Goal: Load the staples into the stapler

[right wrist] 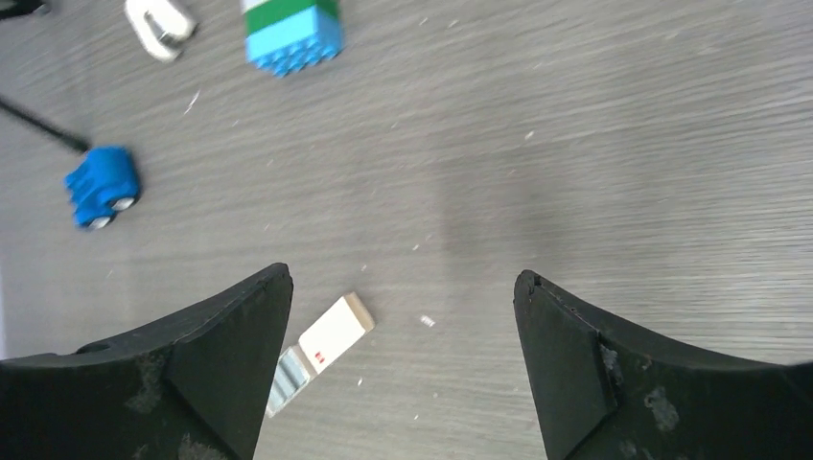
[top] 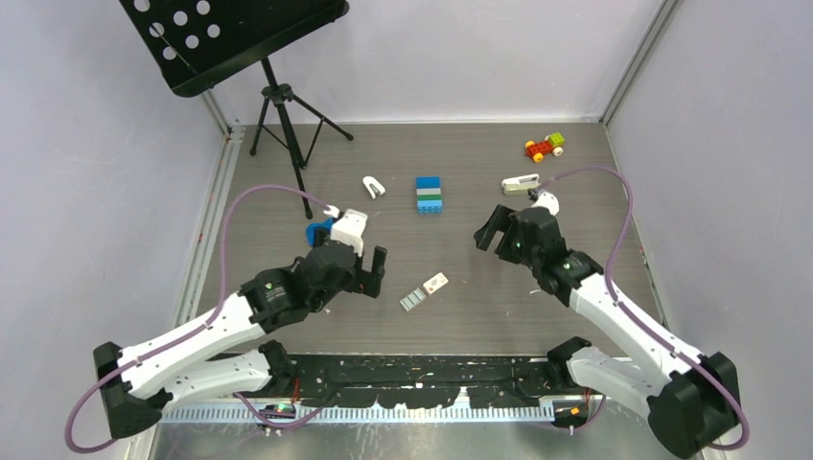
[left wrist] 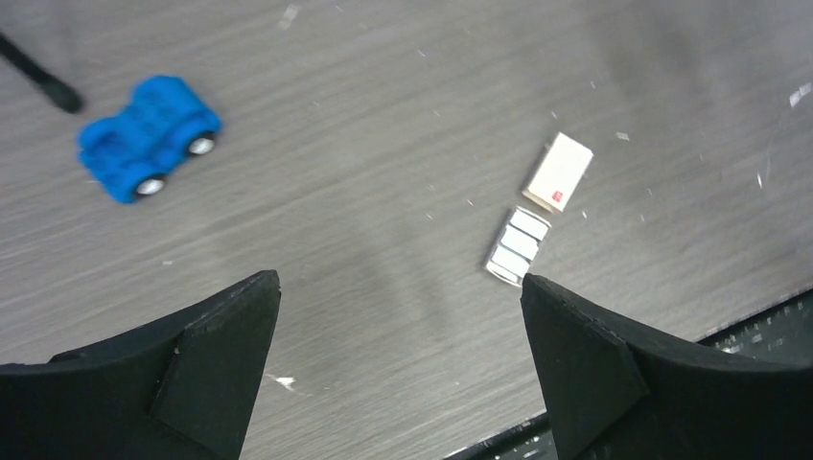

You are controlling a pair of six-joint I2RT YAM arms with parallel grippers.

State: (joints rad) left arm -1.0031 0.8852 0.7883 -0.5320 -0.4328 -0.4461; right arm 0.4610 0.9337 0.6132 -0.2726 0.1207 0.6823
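Silvery-grey staples [left wrist: 518,247]: we log them loose on the counter [top: 460,144], ahead-right of the left claw [left wrist: 398,283] and touching a white box [left wrist: 559,172]. The stapler [top: 521,183] lies beyond the right claw [right wrist: 403,278]. Both claws gape, empty. Nothing is loaded yet.

Staples [top: 413,300] lie beside a small white box [top: 436,282].

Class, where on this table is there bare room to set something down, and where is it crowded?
Bare: the back strip from tripod to brick car; the middle, between block stack and white box, flanked by left gripper and right gripper. Crowded: the front, staples beside the box.
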